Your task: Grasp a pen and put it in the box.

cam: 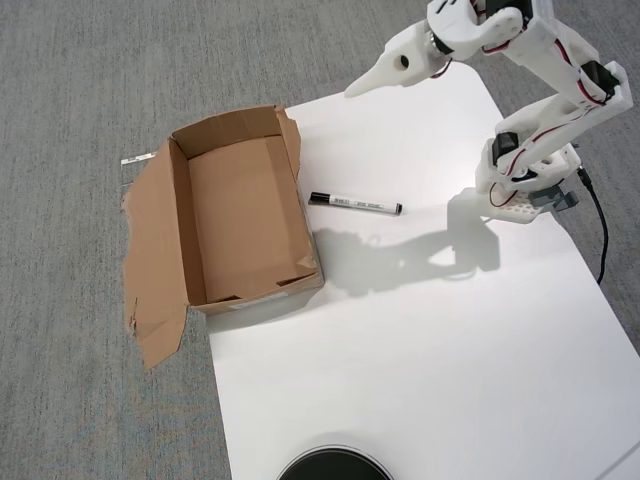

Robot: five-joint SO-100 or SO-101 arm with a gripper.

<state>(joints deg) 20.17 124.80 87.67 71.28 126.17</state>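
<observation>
The pen [355, 204] lies flat on the white table surface, just right of the box, black cap to the left. The brown cardboard box [245, 215] stands open and empty at the table's left edge, its wide flap [150, 260] spread flat over the carpet. My white gripper [352, 91] hovers high near the table's far edge, pointing left, well above and behind the pen. Its jaws look closed together with nothing between them.
The arm's base [525, 180] is clamped at the table's right edge, with a black cable [600, 235] trailing off it. The white table [450, 350] lies on grey carpet [80, 100]. A black round object [333, 467] sits at the bottom edge.
</observation>
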